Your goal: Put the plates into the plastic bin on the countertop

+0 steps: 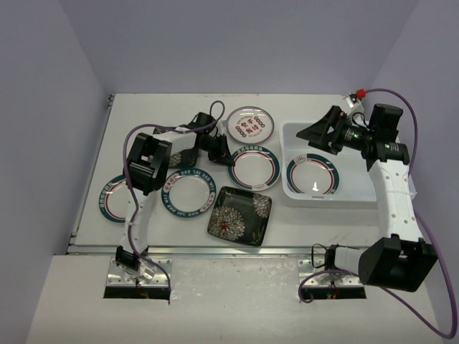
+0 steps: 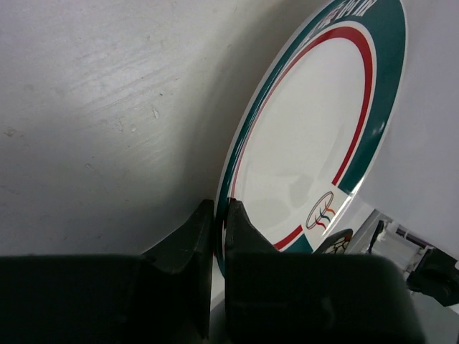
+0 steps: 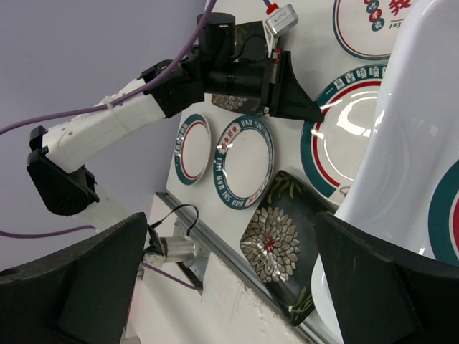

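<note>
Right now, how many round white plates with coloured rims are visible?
5 plates. One in the white plastic bin; four on the countertop: far left, left of centre, centre (left gripper pinching its rim), back. The left arm may hide more.

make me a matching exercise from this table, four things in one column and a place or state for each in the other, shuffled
Things
1. round white plate with red characters
2. square glossy black plate with a white flower
3. left gripper
4. right gripper

Places and states
a. open, above the white translucent plastic bin
b. shut on the rim of a round white teal-rimmed plate
c. nearest the front edge of the off-white countertop
d. farthest from the arm bases, left of the bin

Pairs: 1-d, 2-c, 3-b, 4-a
</note>
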{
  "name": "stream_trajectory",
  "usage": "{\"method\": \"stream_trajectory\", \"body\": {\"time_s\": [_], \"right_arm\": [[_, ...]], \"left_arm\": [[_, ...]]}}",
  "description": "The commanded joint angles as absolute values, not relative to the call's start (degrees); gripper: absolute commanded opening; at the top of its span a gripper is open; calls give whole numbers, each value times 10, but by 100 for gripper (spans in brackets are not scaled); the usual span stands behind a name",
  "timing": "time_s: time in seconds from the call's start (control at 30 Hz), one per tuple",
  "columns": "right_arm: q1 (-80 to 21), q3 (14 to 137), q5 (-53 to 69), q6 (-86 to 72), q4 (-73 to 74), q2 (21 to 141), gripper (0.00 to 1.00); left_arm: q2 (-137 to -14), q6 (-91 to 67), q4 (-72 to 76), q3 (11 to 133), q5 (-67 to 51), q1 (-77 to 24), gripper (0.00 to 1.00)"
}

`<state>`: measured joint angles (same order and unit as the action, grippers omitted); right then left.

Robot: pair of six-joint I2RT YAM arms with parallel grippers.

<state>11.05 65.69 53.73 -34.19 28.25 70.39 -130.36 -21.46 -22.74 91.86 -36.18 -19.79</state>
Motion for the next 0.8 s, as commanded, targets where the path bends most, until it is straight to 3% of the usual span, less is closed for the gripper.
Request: {"method": "stream_trajectory", "body": {"time_s": [0.0, 0.43, 0.6, 0.77], "right_arm": [[106, 655, 556, -346, 257, 680, 99], [90, 653, 539, -357, 243, 683, 99], [65, 682, 519, -326, 264, 713, 99], [50, 687, 489, -309, 283, 735, 96]], "left_arm": [[-1270, -236, -220, 884, -325, -207, 0], [-980, -311, -241, 827, -191, -196, 0], [-930, -350, -200, 825, -309, -198, 0], [-897, -453, -32, 780, -464, -213, 0]]}}
